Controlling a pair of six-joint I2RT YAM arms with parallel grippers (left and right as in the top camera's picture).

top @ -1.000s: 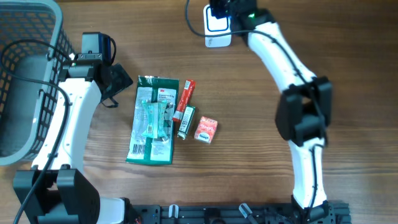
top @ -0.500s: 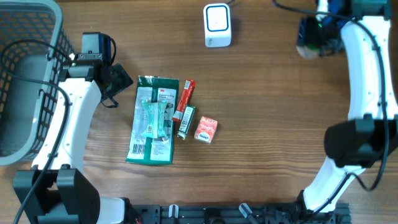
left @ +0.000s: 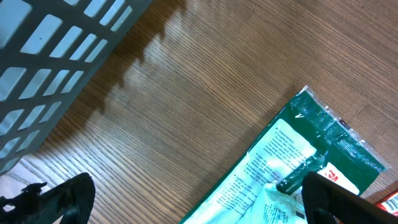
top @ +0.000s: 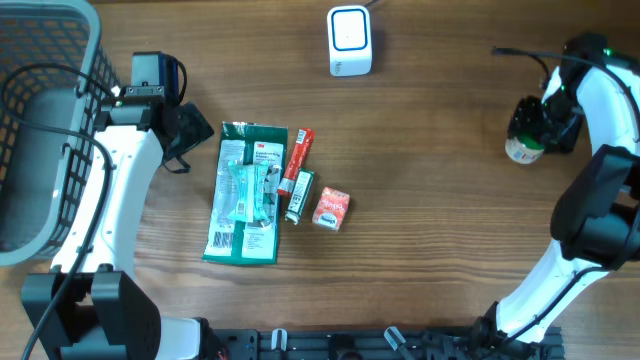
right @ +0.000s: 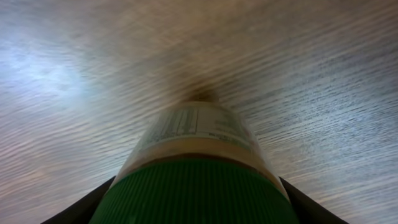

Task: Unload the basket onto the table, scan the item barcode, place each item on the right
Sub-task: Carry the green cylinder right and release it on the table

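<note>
Wood table [top: 420,230] is carrying everything, and the grey mesh basket [top: 30,120] is sitting at its far-left edge. The green flat package [top: 247,192] is lying mid-table, long axis running near-to-far, and the white scanner [top: 350,42] is standing at the far edge, centre. The right gripper [top: 535,128] is hanging over the right side of the table, well apart from the scanner, and is pinching the bottle [right: 196,168]: a finger is showing on each side of the green ribbed cap. The bottle's long axis is running straight out from the claw, cap end toward the wrist camera, base end pointing at the wood, printed label facing up in that view. Can't tell if the base is touching the table; the wood is blurring there. The left gripper [top: 200,133] is hovering just left of the package's far corner, jaws spread wide, holding nothing. Beside the package on its right, a red stick [top: 297,160], a green stick [top: 299,196] and a small red box [top: 331,209] are lying.
</note>
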